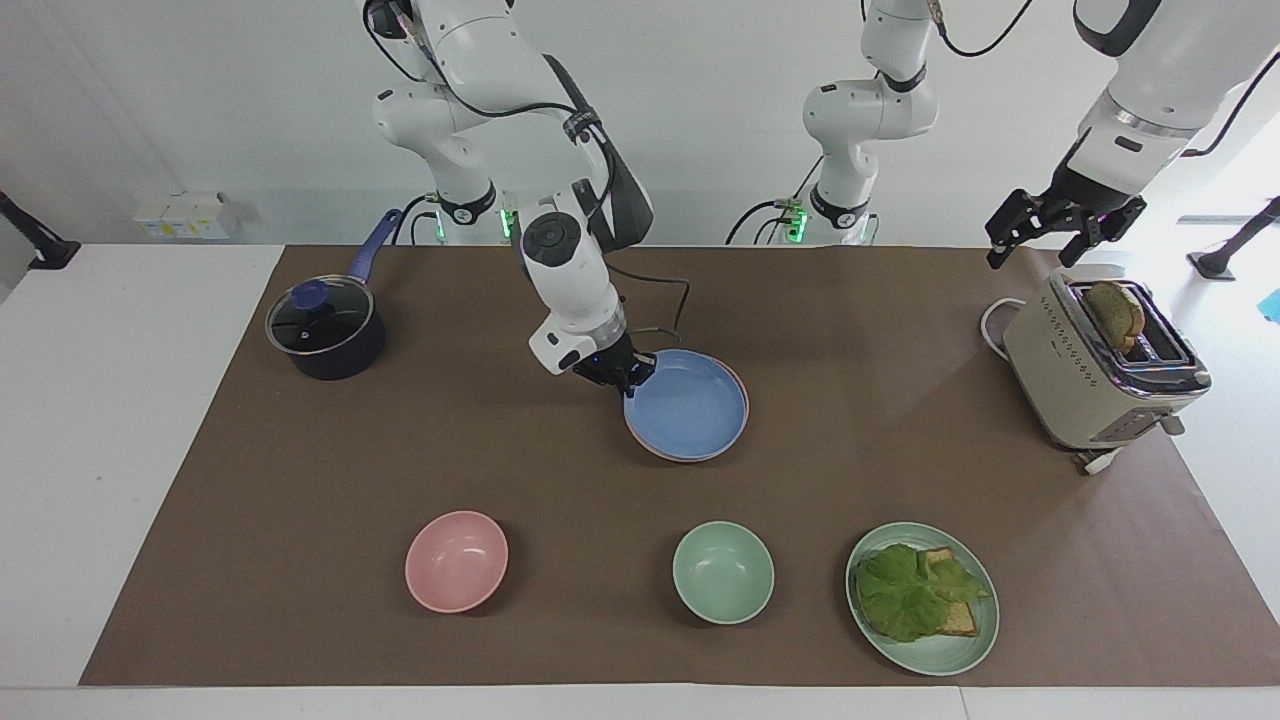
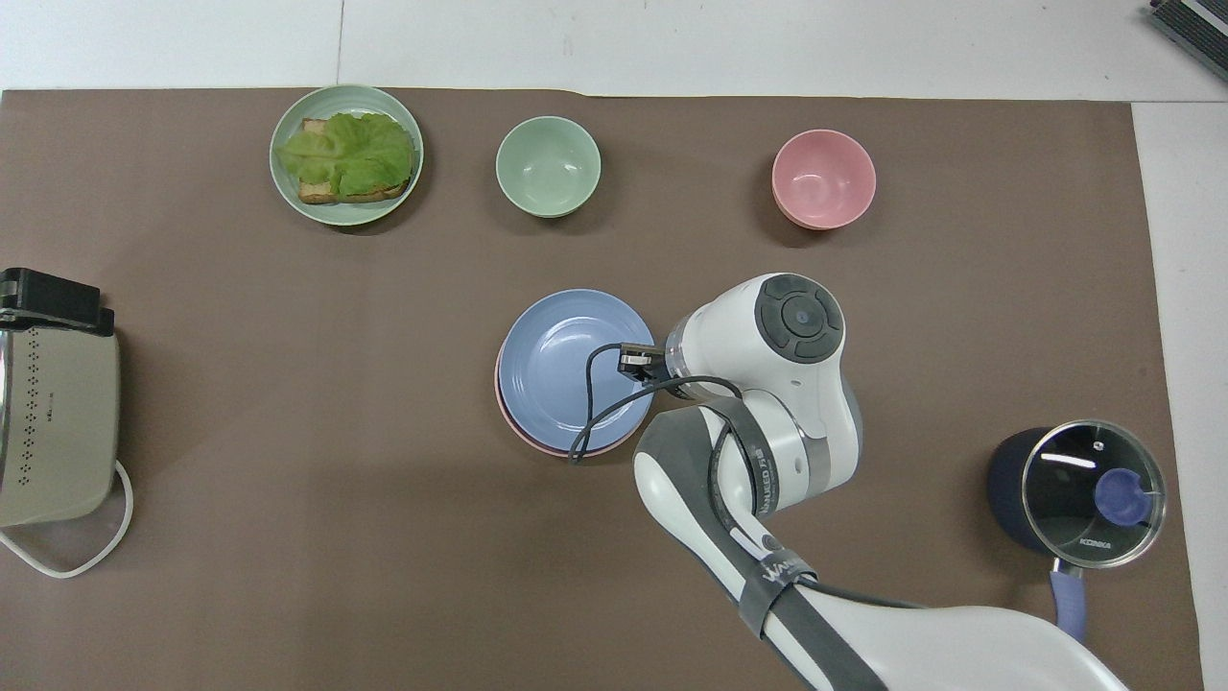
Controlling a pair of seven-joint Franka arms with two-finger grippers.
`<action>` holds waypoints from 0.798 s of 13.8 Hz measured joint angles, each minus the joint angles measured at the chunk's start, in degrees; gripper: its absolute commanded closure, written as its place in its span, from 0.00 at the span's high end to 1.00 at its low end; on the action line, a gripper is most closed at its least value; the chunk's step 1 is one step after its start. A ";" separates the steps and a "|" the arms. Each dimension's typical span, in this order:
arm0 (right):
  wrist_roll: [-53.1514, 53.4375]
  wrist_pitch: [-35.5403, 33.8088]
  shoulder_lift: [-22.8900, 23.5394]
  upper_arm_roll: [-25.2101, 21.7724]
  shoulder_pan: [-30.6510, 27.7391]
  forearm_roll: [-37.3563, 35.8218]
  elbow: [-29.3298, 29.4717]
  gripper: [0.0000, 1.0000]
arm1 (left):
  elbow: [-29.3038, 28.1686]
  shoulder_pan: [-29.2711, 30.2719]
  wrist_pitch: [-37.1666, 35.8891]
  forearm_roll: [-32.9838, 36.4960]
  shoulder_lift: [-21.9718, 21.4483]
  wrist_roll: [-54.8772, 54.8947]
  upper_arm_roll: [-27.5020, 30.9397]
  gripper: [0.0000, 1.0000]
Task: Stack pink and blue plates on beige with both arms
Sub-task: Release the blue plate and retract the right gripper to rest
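The blue plate (image 1: pixel 690 408) (image 2: pixel 566 365) lies centred on the pink plate (image 2: pixel 519 435), of which only a thin rim shows around it. The stack sits mid-table. My right gripper (image 1: pixel 627 378) comes down at the blue plate's rim on the side toward the right arm's end, its fingers closed on that rim. In the overhead view the right wrist covers the fingers. My left gripper (image 1: pixel 1035 248) hangs open and idle over the toaster, holding nothing. The beige plate shows in neither view.
A beige toaster (image 1: pixel 1095 375) with a bread slice stands at the left arm's end. A lidded dark pot (image 1: pixel 325 332) stands at the right arm's end. Farther from the robots are a pink bowl (image 1: pixel 456 560), a green bowl (image 1: pixel 722 572) and a green plate (image 1: pixel 975 640) holding lettuce on toast.
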 measured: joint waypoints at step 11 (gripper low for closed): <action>-0.41 -6.41 -6.95 -1.24 -6.04 -15.43 2.88 1.00 | 0.00 0.00 0.00 0.00 0.00 0.00 0.00 1.00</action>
